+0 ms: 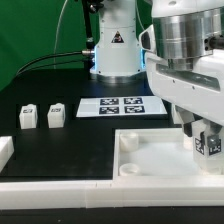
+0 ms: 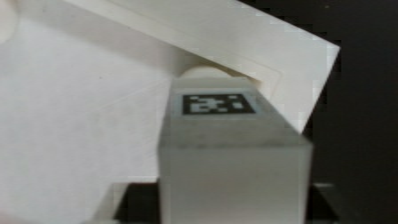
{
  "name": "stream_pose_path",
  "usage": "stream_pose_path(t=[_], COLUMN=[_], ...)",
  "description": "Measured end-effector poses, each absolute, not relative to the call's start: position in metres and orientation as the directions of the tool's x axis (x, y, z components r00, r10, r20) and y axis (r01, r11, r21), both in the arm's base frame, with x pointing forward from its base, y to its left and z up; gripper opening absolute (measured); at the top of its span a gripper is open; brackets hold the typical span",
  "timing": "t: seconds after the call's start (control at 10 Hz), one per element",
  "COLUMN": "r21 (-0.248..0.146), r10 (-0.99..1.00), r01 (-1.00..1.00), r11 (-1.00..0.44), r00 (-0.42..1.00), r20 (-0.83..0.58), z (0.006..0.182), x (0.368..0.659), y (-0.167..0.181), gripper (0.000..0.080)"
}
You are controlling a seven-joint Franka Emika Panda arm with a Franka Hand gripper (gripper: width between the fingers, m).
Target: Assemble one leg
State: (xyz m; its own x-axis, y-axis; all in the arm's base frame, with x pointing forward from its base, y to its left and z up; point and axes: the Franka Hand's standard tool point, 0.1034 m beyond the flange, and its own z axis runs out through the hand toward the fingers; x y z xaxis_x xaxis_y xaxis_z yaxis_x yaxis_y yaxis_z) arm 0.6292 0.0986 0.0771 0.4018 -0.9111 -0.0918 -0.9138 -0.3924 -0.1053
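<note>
The leg (image 2: 228, 150) fills my wrist view, clamped in my gripper (image 1: 206, 146), its tagged end at a round corner socket (image 2: 214, 72) of the white tray (image 1: 150, 165). It hides most of the socket, so I cannot tell whether they touch.

A green backdrop (image 1: 25, 35) stands behind a black table (image 1: 70, 140) (its top evenly lit), with dark cables (image 1: 45, 57) trailing across the green and the marker board (image 1: 124, 106) lying flat on it.
</note>
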Motion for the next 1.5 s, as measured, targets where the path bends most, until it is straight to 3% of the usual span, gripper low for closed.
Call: stream_pose_path(t=[0.1, 0.2, 0.3, 0.4, 0.7, 0.9, 1.1, 1.3, 1.5], r21=[-0.107, -0.112, -0.114, -0.113, -0.117, -0.105, -0.085, -0.011, 0.002], r10=[-0.907, -0.89, -0.881, -0.854, -0.639, -0.388, -0.178, 0.141, 0.327], r01=[-0.91, -0.892, -0.883, -0.856, -0.639, -0.387, -0.175, 0.142, 0.327], r11=[-0.401, -0.438, -0.456, -0.505, -0.76, -0.916, -0.981, -0.99, -0.945], r00=[0.411, 0.448, 0.466, 0.514, 0.768, 0.922, 0.984, 0.989, 0.944], r20=[-0.092, -0.087, -0.085, -0.083, -0.046, -0.008, 0.022, 0.053, 0.052], z=[0.077, 0.077, 0.075, 0.074, 0.073, 0.074, 0.075, 0.076, 0.076], x=[0.629, 0.629, 0.627, 0.625, 0.621, 0.621, 0.622, 0.623, 0.624], y=[0.099, 0.101, 0.108, 0.112, 0.12, 0.12, 0.12, 0.126, 0.117], gripper=[0.048, 0.048, 0.0615, 0.0639, 0.0648, 0.0649, 0.0649, 0.0649, 0.0649])
